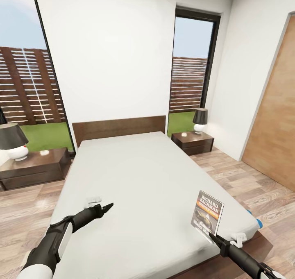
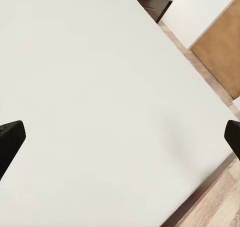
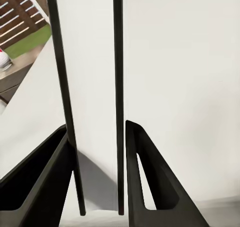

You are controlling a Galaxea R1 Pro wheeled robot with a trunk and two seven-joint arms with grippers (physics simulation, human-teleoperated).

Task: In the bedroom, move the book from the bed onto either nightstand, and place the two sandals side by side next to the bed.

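Note:
The book, grey with "Richard Bachman" lettering and an orange band, stands upright above the bed's near right corner, with my right gripper shut on its lower edge. Seen along the right wrist, the book is edge-on between the black fingers. The bed has a pale-grey mattress and a dark headboard. My left gripper hovers open over the mattress's near left part, its fingers wide apart. A bit of blue sandal peeks out past the bed's right foot corner. Nightstands stand at the left and right of the headboard.
Each nightstand carries a lamp with a black shade, one on the left and one on the right. A brown door is on the right wall. Wood floor runs along both sides of the bed. Tall windows flank the headboard wall.

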